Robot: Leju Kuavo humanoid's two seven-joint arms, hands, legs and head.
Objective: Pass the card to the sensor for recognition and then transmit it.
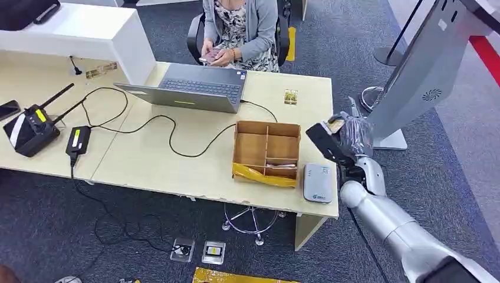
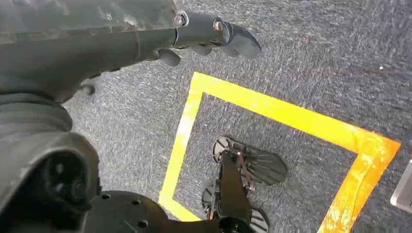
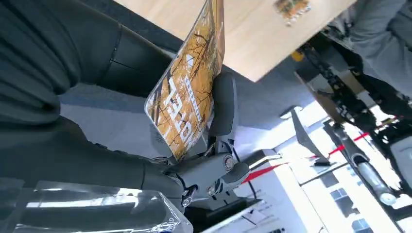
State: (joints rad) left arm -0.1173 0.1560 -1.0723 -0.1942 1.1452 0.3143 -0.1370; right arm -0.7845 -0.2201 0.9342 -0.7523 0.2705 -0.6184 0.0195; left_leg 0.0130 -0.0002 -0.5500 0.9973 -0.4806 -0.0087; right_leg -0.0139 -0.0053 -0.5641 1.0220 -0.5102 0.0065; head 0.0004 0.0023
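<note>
My right hand (image 1: 337, 141) is raised just off the desk's right edge, above and a little behind the white card sensor (image 1: 318, 183) lying at the near right corner. It pinches a yellow-orange printed card (image 3: 187, 92) between thumb and fingers; the card's edge (image 1: 336, 124) peeks out over the hand. A brown compartmented box (image 1: 266, 152) of cards stands left of the sensor. Another card (image 1: 290, 96) lies flat near the desk's far edge. My left hand (image 2: 209, 36) hangs beside my body over the carpet, holding nothing, fingers stretched out.
A person (image 1: 242, 26) sits behind the desk holding a phone. An open laptop (image 1: 194, 88), black cables (image 1: 147, 127), a power brick (image 1: 78, 140) and a radio (image 1: 32, 127) occupy the desk's left. A grey kiosk screen (image 1: 421, 71) on a stand rises right of my hand.
</note>
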